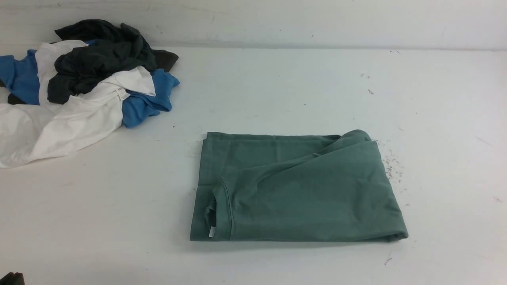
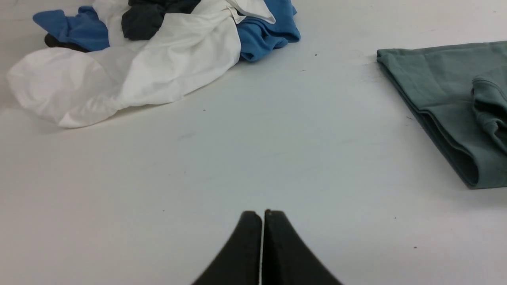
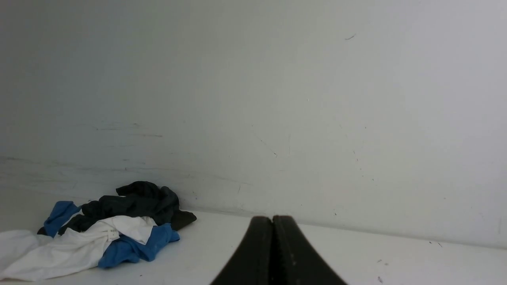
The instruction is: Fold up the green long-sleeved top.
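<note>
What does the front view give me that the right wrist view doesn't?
Only the front view shows the green long-sleeved top, folded into a flat rectangle on the table, away from both arms. Only the right wrist view shows the right gripper, shut and holding nothing, in front of the scuffed back wall. Both show the pile of white, blue and dark garments heaped at the table's far left.

The right hand (image 3: 273, 221), fingers pressed together, sits bottom centre; a heap of clothes (image 3: 107, 229) lies lower left on the bench (image 3: 396, 261).
</note>
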You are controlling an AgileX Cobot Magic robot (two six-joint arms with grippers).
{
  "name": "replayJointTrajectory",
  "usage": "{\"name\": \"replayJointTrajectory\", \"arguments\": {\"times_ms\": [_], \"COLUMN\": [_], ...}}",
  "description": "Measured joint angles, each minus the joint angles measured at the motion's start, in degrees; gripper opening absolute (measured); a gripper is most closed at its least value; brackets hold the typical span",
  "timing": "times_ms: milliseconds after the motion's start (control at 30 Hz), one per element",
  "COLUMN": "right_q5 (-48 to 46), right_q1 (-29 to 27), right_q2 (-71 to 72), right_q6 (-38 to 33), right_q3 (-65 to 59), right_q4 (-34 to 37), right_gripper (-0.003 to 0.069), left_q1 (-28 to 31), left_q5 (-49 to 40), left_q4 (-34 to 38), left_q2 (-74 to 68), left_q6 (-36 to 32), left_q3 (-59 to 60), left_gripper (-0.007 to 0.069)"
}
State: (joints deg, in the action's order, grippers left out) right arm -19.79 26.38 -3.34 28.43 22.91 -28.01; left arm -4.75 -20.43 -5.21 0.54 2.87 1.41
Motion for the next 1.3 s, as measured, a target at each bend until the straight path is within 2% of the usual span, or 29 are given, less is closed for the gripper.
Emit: {"name": "replayJointTrajectory", "arguments": {"times_ms": [467,533,567,633,733,867,1033,1133,1300], "right_q5": [0.06,0.60,1.14,1.46,2.11,3.03,3.18,3.35,3.50], "right_q1": [0.00,0.00,0.00,0.00,0.00,0.00,-0.14,-2.88,-15.49], "right_q2": [0.00,0.00,0.00,0.00,0.00,0.00,0.35,1.87,4.00], "right_q6": [-0.12,-2.52,-6.87,-10.32,-22.75,-27.73,-29.00,-29.27,-29.52], "right_q3": [0.00,0.00,0.00,0.00,0.00,0.00,-0.61,-2.62,-12.02], "right_q4": [0.62,3.85,8.24,12.07,23.00,28.84,30.00,29.69,28.01], "right_gripper": [-0.0015,-0.0015,-0.0015,-0.0015,-0.0015,-0.0015,-0.0015,-0.0015,-0.0015], "left_q1": [0.00,0.00,0.00,0.00,0.00,0.00,0.00,0.00,0.00], "left_q5": [0.00,0.00,0.00,0.00,0.00,0.00,-0.05,-0.05,-0.05], "left_q4": [0.00,0.00,0.00,0.00,0.00,0.00,0.00,0.00,0.00], "left_q2": [0.00,0.00,0.00,0.00,0.00,0.00,0.00,0.00,0.00], "left_q6": [0.00,0.00,0.00,0.00,0.00,0.00,0.05,0.11,0.42], "left_q3": [0.00,0.00,0.00,0.00,0.00,0.00,0.00,0.00,0.00], "left_gripper": [-0.0004,-0.0004,-0.0004,-0.0004,-0.0004,-0.0004,-0.0004,-0.0004,-0.0004]}}
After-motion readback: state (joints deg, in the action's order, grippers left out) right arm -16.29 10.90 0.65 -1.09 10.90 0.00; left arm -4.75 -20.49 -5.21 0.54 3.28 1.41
